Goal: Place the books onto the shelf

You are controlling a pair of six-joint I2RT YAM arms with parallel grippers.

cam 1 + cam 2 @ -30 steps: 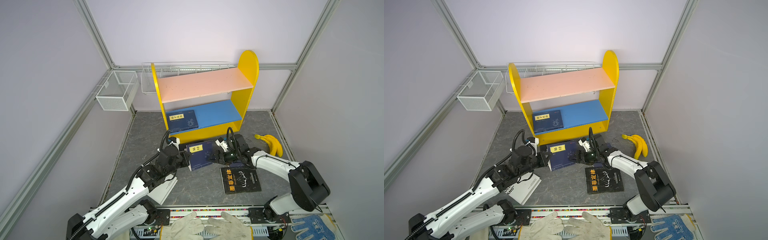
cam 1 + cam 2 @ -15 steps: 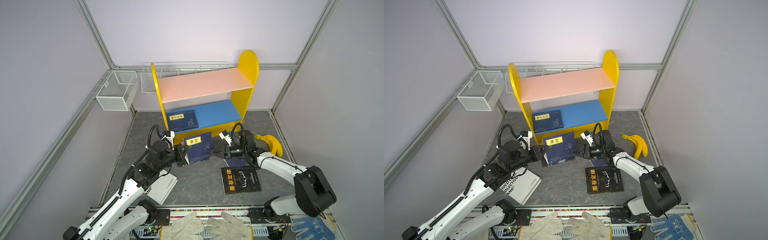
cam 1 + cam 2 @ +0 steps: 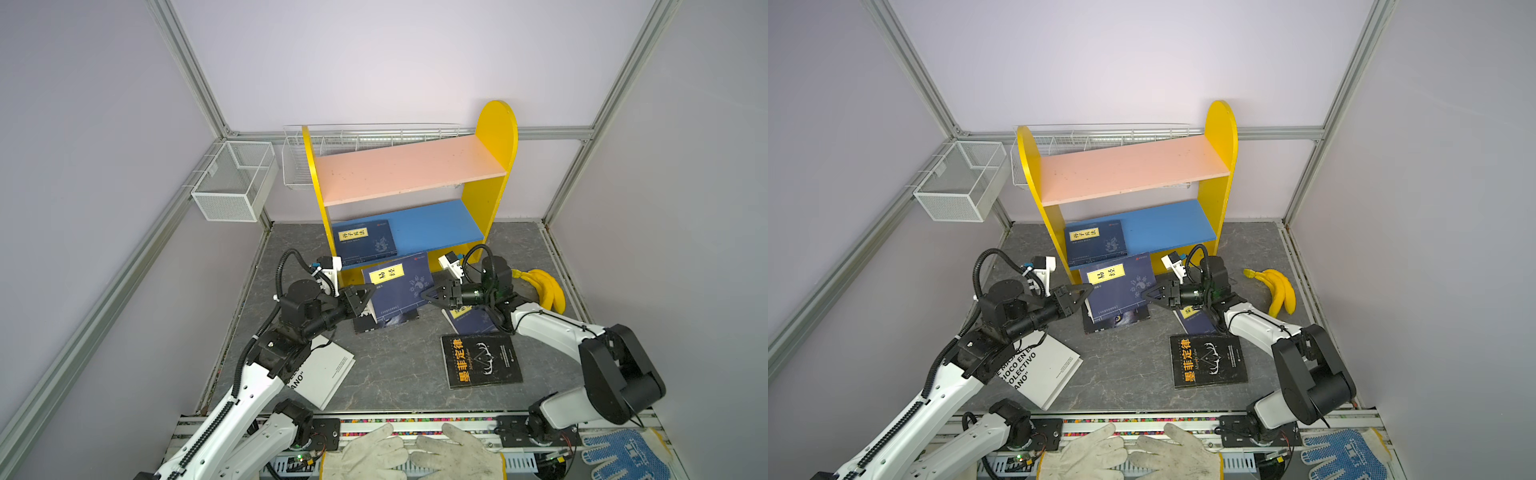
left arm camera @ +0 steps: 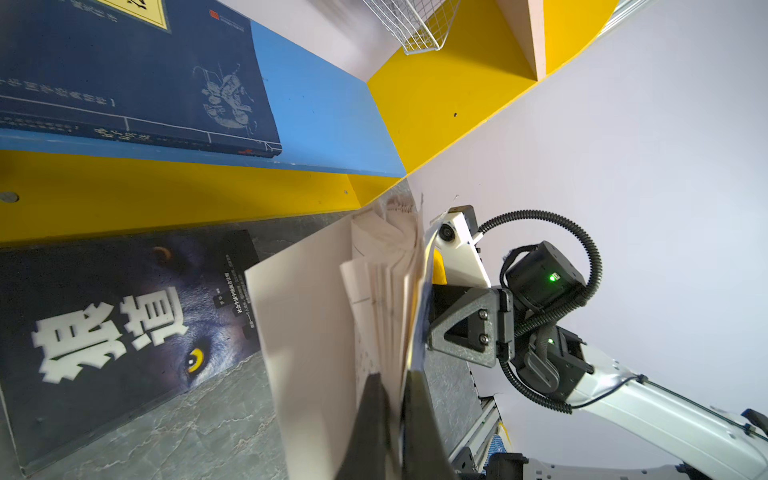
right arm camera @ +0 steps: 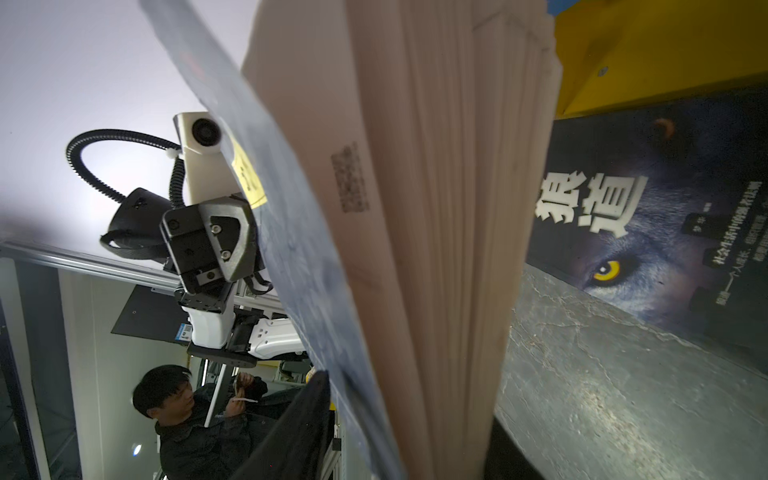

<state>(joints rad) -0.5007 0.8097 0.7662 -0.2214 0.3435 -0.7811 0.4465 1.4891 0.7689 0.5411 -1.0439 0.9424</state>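
Note:
A navy book with a yellow label hangs tilted in front of the shelf. My left gripper is shut on its left edge. On its right edge my right gripper is closing, with the pages between the fingers. Another navy book lies on the blue lower board. On the floor lie a black wolf-cover book, a black book with an orange title, a white book and a navy book under the right arm.
A bunch of bananas lies right of the shelf. White wire baskets hang on the back-left wall and behind the shelf. Work gloves rest on the front rail. The pink upper board is bare.
The navy book rose off the floor and moved back toward the shelf, held by the left gripper. The right gripper followed and is closing on the book's right edge.

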